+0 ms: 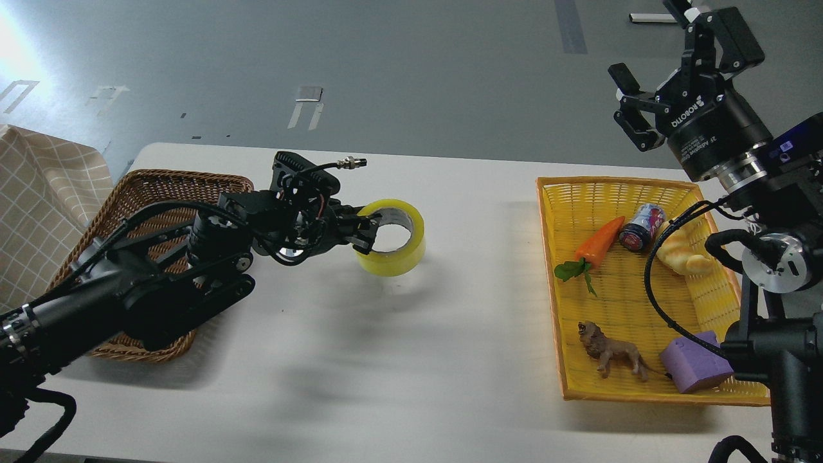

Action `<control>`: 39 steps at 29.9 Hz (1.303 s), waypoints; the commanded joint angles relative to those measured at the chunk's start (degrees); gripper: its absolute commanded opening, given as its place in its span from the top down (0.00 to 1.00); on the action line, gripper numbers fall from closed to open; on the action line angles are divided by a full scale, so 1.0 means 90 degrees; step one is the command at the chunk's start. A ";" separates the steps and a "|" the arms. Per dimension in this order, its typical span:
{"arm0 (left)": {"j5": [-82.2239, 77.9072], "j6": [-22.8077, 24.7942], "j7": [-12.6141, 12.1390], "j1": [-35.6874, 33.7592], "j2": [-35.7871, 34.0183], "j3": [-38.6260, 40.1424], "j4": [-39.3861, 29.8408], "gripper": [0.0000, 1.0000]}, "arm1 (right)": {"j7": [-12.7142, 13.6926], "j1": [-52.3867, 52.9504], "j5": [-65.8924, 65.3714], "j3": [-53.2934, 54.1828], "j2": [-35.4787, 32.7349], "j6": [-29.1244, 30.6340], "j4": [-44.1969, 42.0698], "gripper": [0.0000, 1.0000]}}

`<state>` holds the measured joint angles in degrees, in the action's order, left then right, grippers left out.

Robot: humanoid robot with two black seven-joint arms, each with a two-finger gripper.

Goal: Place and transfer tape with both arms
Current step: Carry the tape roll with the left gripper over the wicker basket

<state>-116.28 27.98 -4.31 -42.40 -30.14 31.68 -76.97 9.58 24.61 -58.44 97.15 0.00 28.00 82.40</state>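
The tape (393,247) is a yellow translucent roll with a grey-white core, held above the white table (411,360) near its middle. My left gripper (366,233) is shut on the roll's left wall, one finger inside the core and one outside. My right gripper (662,64) is raised at the upper right, above the far edge of the yellow basket, open and empty, its fingers spread wide.
A brown wicker basket (161,212) stands at the left, partly under my left arm. A yellow basket (559,193) at the right holds a carrot (598,243), a can (643,225), bread (685,254), a toy lion (611,354) and a purple block (697,363). A checked cloth (32,193) hangs at the far left.
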 commanded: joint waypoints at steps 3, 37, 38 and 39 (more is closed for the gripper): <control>0.0429 0.0002 0.0166 -0.0220 -0.0908 0.0016 -0.0140 1.00 | 0.0000 0.0000 -0.0001 -0.0062 0.0000 0.0000 -0.0015 0.01; 0.1250 -0.1224 0.1904 0.1137 -0.4005 -0.0014 0.0690 1.00 | -0.0019 -0.0186 -0.0001 -0.0472 0.0000 0.0000 -0.0025 0.01; 0.1250 -0.1244 0.1924 0.1137 -0.3946 -0.0014 0.0797 1.00 | -0.0019 -0.0186 -0.0001 -0.0491 0.0000 0.0000 -0.0015 0.01; 0.1250 -0.1311 0.1943 0.1137 -0.3820 -0.0023 0.1001 1.00 | -0.0019 -0.0195 -0.0001 -0.0520 0.0000 0.0000 -0.0006 0.01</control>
<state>-104.96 17.01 12.35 -32.35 -66.44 31.50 -71.26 9.40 23.02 -58.45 92.92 0.00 28.00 82.18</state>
